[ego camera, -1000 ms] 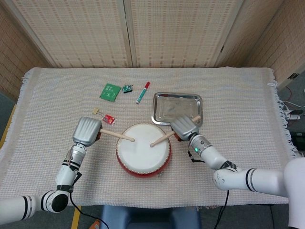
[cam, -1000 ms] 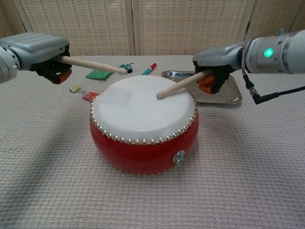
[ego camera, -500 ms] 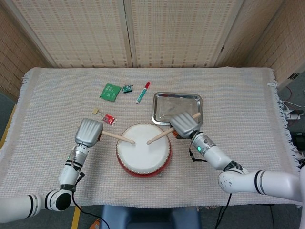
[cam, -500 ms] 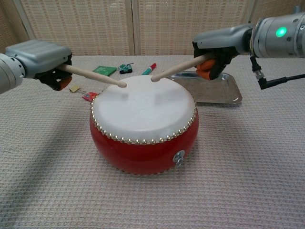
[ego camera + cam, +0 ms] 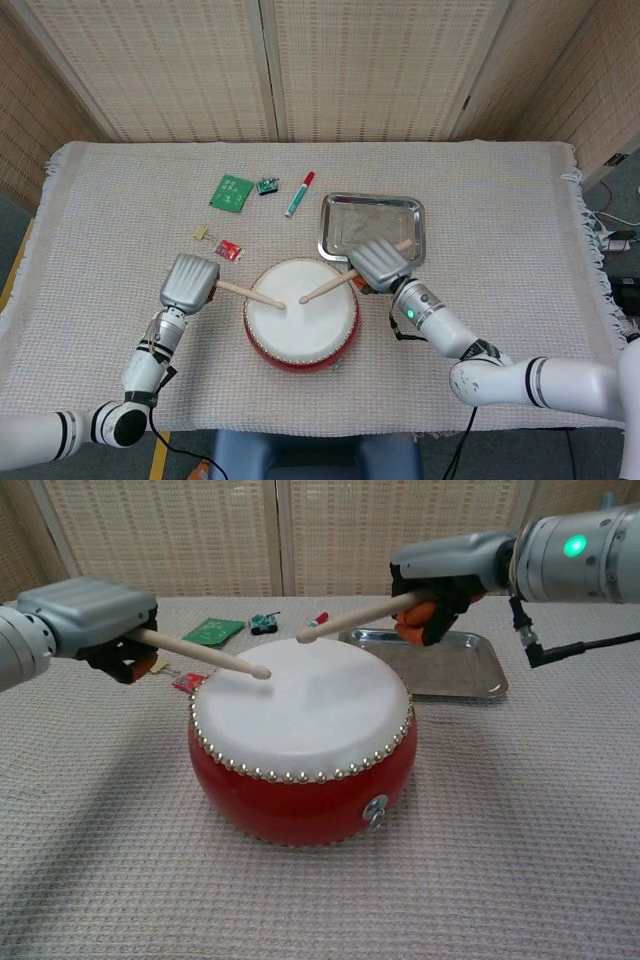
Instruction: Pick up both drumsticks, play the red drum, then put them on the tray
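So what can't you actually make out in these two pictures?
- Fingers on both sticks: head view, hidden under the backs of the left hand and right hand.
- Marker: chest view, mostly behind the right stick.
- Green board and small parts beside it: too small to identify.
- Drum far side: chest view, hidden by its own body.

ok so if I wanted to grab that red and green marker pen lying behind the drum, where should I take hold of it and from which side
Grip the red and green marker pen around the middle of its barrel, coming straight down from above. It lies flat on the woven tablecloth, slightly slanted, with open cloth along both long sides, so fingers can close across its narrow width. The silver metal tray sits to its right, apart.
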Available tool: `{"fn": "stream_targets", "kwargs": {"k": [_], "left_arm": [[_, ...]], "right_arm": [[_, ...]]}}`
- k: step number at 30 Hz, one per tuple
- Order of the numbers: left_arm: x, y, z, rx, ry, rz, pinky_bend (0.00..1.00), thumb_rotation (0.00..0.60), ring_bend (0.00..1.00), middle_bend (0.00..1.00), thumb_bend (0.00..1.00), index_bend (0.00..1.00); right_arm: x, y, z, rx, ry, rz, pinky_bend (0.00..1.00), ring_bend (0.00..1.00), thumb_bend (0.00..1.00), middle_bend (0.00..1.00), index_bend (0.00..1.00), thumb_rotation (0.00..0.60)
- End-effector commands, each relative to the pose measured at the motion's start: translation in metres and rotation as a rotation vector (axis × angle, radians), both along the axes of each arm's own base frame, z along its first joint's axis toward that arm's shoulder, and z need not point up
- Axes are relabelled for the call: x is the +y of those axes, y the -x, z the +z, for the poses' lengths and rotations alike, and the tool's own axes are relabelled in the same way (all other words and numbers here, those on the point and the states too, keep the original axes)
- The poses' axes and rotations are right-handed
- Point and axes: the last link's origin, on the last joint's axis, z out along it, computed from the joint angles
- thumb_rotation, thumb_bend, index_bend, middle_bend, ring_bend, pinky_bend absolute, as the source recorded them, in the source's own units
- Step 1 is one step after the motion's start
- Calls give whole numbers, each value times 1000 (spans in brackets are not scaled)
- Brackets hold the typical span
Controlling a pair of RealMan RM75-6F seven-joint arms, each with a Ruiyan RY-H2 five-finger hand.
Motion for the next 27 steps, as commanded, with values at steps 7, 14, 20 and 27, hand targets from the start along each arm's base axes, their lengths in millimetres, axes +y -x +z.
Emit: {"fn": "stream_targets", "kwargs": {"k": [7, 14, 20, 27], "left_arm": [[4, -4, 22, -40, -78, -6, 1000, 600, 991, 1000, 622, 1000], [-1, -10, 40, -85, -101, -30, 1000, 600, 991, 1000, 622, 1000], [-3, 0, 9, -20, -17, -2, 1000, 600, 990, 1000, 622, 1000], [-1, 5, -9, 43, 0, 4, 1000, 600, 987, 1000, 622, 1000]], "right_arm": [[-3, 15, -12, 76, -28, -13, 1000, 1000, 866, 1000, 1000, 600], [-7, 27, -38, 183, -41, -20, 1000, 1000, 866, 1000, 1000, 600], [-5, -1, -7, 22, 18, -2, 1000, 1000, 866, 1000, 1000, 600], [-4, -5, 14, -14, 42, 19, 1000, 1000, 866, 1000, 1000, 600]]}}
